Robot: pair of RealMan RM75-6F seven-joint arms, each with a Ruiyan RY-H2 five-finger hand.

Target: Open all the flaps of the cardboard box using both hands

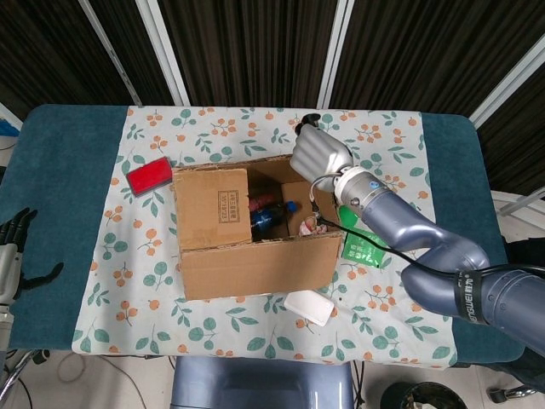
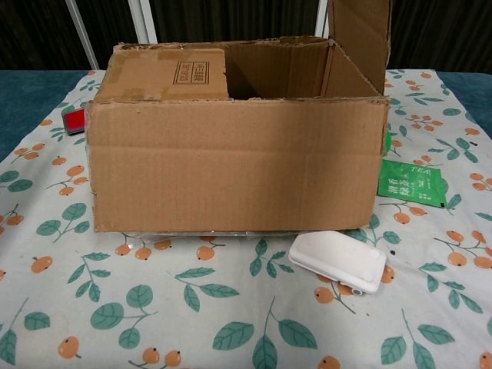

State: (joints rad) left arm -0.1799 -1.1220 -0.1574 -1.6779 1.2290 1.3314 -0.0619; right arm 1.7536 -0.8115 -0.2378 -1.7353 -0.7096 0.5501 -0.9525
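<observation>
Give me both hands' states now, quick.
Left hand: open, holding nothing, off the box.
Right hand: against the box's right flap; grip cannot be told.

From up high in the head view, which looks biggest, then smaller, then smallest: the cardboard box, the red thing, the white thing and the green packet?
1. cardboard box, by far the biggest.
2. red thing, white thing and green packet: too alike to rank, and the arm hides part of the packet.

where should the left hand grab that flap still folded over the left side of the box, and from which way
Take the closed flap by its free inner edge, next to the opening where the bottle shows. That edge is the only unhinged side with a gap beneath, so fingers can hook under it from above and swing it outward, toward the left hand.
</observation>
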